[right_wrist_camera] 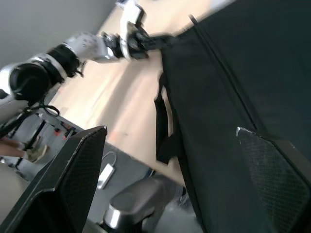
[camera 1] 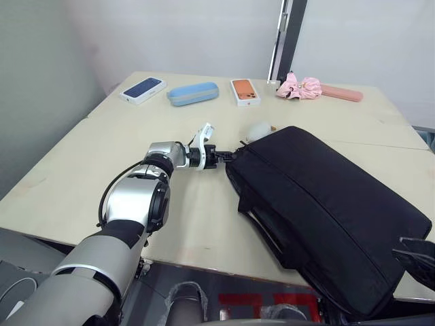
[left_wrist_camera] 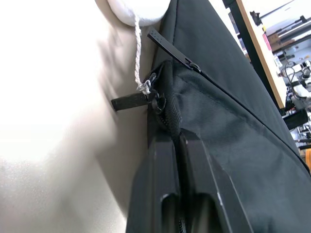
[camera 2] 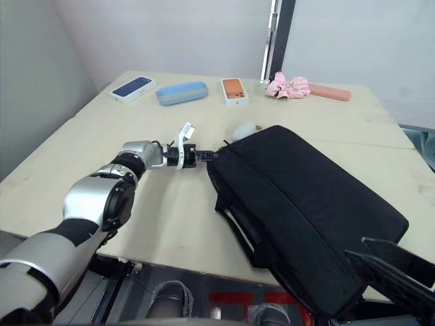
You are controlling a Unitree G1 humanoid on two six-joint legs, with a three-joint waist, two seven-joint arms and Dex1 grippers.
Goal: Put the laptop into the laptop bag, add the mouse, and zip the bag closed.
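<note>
1. Two hands are at work: our left hand [camera 1: 228, 156], at mid-frame in the head view, is pinched closed on the zipper track at the upper-left corner of the laptop bag [camera 1: 326, 210]; our right hand [right_wrist_camera: 170, 165] hovers spread open over the bag's lower-right end, holding nothing.
2. The laptop bag lies flat on the desk [camera 1: 81, 176], running diagonally from the centre of the frame to the lower right, its lower end hanging past the desk's front edge.
3. In the left wrist view, a zipper pull [left_wrist_camera: 130, 101] with a white cord tied to it sits at the bag's corner just ahead of our fingers [left_wrist_camera: 160, 174], and a second pull [left_wrist_camera: 171, 49] lies on the top panel.
4. We see neither laptop nor mouse on the desk, so we judge both are already inside; the bag looks flat and filled.
5. The zip looks closed or nearly so, though we cannot tell whether the last stretch at the corner is fully shut. That is what seems left.
6. Along the top of the frame sit two phone boxes [camera 1: 143, 89], a blue case [camera 1: 193, 93] and a pink bundle [camera 1: 300, 86], with a white fluffy thing [camera 1: 259, 129] just behind the bag's corner.
</note>
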